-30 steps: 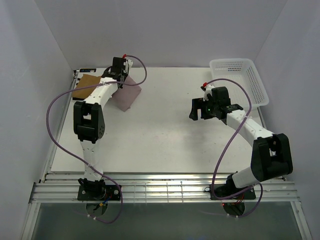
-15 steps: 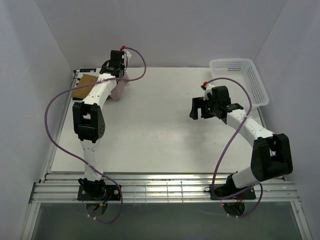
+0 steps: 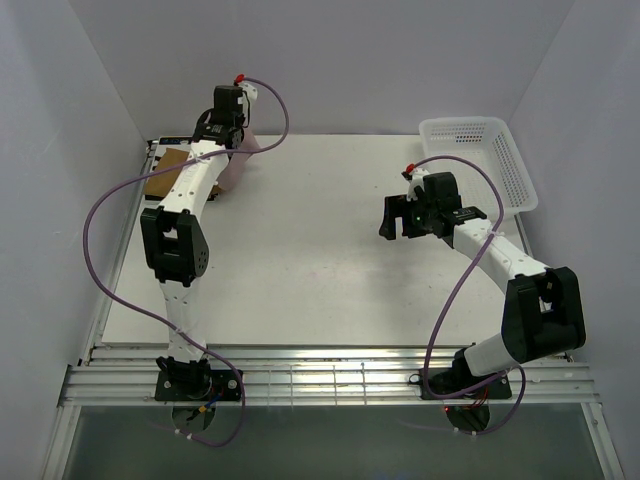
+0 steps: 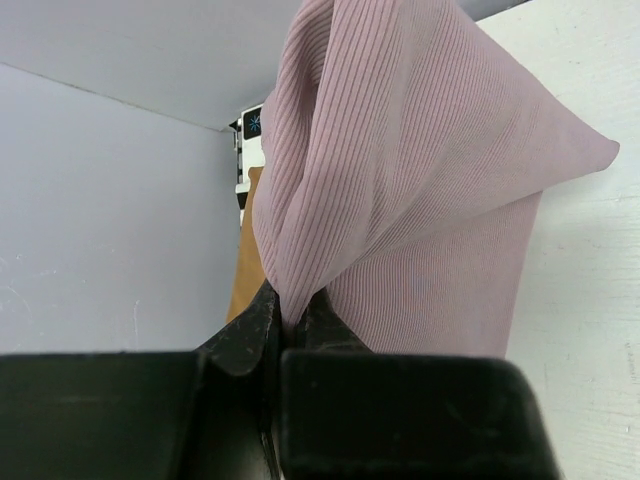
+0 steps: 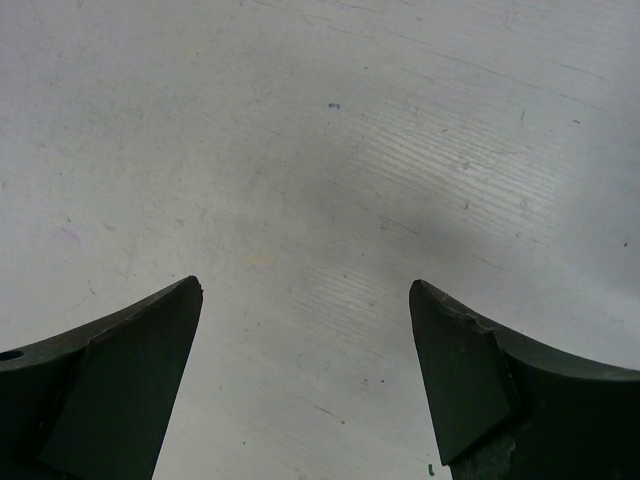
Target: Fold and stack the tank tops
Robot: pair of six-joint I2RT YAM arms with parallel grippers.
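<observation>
Evidently for stacking, left jaws pinch the pale pink ribbed tank top [image 4: 400, 180] beside the tan-brown folded top [image 3: 163, 176]; right jaws gape empty.

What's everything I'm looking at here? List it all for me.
pink tank top: one, pale pink, hanging bunched from the left gripper, far left
tan tank top: one, tan-brown, lying at the far-left corner
basket: one, white mesh, far-right corner
table: one, white
arms: two, white and black, bases at the near edge
left gripper: black, shut on the pink tank top
right gripper: black, open above bare table
</observation>
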